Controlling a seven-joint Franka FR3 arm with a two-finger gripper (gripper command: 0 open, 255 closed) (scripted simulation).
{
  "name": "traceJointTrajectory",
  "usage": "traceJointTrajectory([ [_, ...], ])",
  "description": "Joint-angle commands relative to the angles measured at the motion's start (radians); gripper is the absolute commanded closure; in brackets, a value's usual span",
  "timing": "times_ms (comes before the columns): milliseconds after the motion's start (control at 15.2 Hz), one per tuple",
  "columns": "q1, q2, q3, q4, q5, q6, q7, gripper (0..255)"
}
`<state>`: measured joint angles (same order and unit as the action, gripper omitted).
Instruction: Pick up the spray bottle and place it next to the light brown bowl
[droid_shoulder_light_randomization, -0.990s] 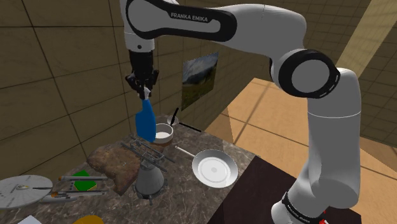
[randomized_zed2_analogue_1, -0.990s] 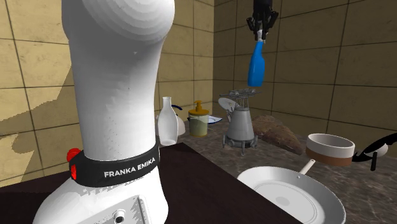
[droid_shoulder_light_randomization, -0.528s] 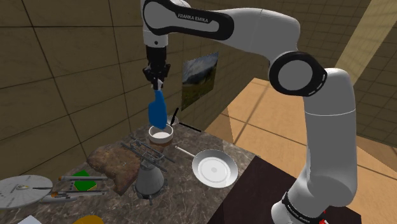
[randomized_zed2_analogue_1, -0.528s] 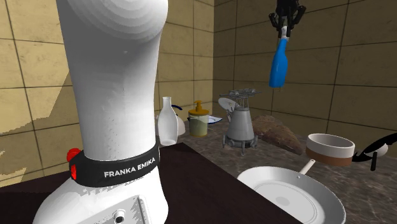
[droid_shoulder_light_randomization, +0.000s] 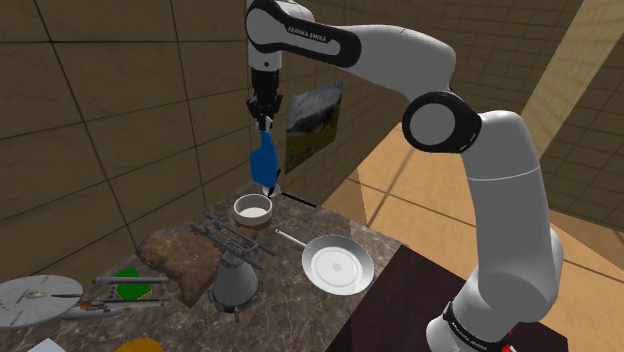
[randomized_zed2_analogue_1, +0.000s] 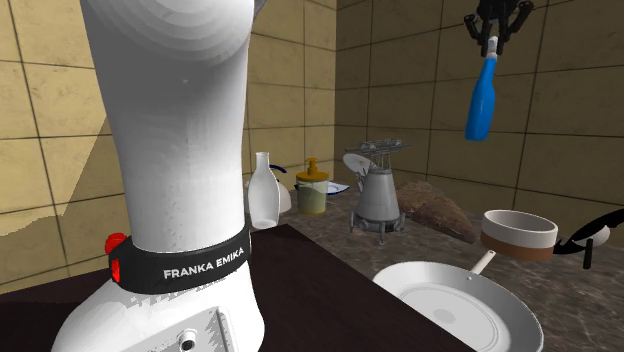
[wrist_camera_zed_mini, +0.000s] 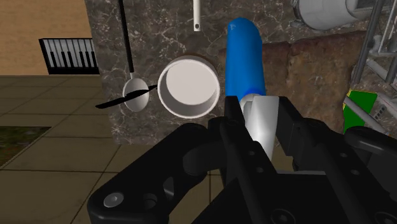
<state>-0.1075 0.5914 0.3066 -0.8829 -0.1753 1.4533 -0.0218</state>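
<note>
The white arm's black tool (droid_shoulder_light_randomization: 264, 122) (randomized_zed2_analogue_1: 497, 35) (wrist_camera_zed_mini: 257, 111) was clamped on the pale neck of the spray bottle (droid_shoulder_light_randomization: 266, 160) (randomized_zed2_analogue_1: 481, 100) (wrist_camera_zed_mini: 245, 60), a smooth, glossy blue cylinder with a rounded base that hung nozzle-up, clear of everything and well above the desk (droid_shoulder_light_randomization: 285, 300) (wrist_camera_zed_mini: 153, 25). In the shoulder view the bottle's base hung above the far rim of the bowl (droid_shoulder_light_randomization: 253, 210) (randomized_zed2_analogue_1: 518, 235) (wrist_camera_zed_mini: 188, 86), a round dish with a white inside and a light brown band around its outer wall. Seen along the tool, the bottle lay just beside the bowl, not over it. The desk had a dark, mottled stone top. A thin black ladle (wrist_camera_zed_mini: 130, 95) rested on the bowl's other side, touching its rim. Nearer the stand lay a shallow frying pan (droid_shoulder_light_randomization: 338, 265) (randomized_zed2_analogue_1: 455, 305), pale inside, its slim handle pointing toward the bowl. Toward the shoulder view's left sat a rough brown rock-like lump (droid_shoulder_light_randomization: 180, 255) (randomized_zed2_analogue_1: 435, 205) and a grey metal cone (droid_shoulder_light_randomization: 235, 285) (randomized_zed2_analogue_1: 378, 195).
</note>
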Motion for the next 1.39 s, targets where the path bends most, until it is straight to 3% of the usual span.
traceJointTrajectory([
  [0,-0.009,0.009,-0.003,-0.007,0.000,0.017,-0.011,255],
  [528,-0.041,-0.048,0.002,-0.213,0.013,0.164,-0.004,255],
  [1320,-0.062,-0.068,0.000,-0.408,0.015,0.337,0.004,255],
])
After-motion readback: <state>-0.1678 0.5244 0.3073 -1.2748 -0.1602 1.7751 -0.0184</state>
